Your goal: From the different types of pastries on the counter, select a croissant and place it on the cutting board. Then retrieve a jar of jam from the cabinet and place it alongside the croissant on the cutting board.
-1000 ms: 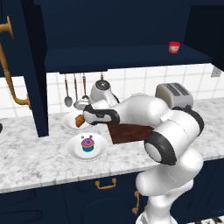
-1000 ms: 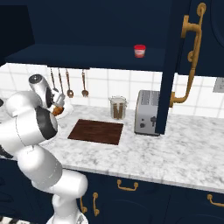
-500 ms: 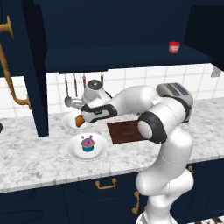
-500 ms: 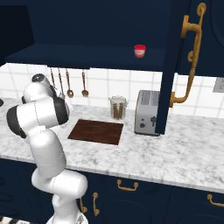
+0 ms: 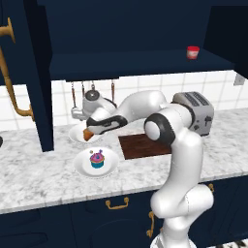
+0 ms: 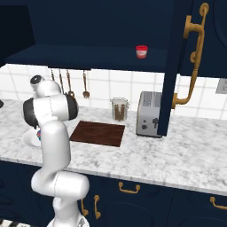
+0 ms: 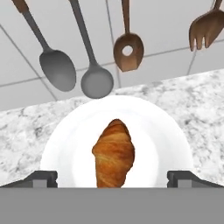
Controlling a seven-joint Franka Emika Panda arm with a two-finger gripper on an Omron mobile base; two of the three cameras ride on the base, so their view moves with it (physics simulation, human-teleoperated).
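Croissant (image 7: 113, 153) bottom end cut off; hand (image 5: 90, 131) grip unclear.

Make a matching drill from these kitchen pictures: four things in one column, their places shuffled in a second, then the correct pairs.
Things:
1. croissant
2. cupcake
3. jar of jam
4. toaster

Places:
A. on the cabinet shelf
B. on the counter right of the cutting board
C. on the back white plate, between the open fingers
D. on the front white plate

Pairs: 1-C, 2-D, 3-A, 4-B
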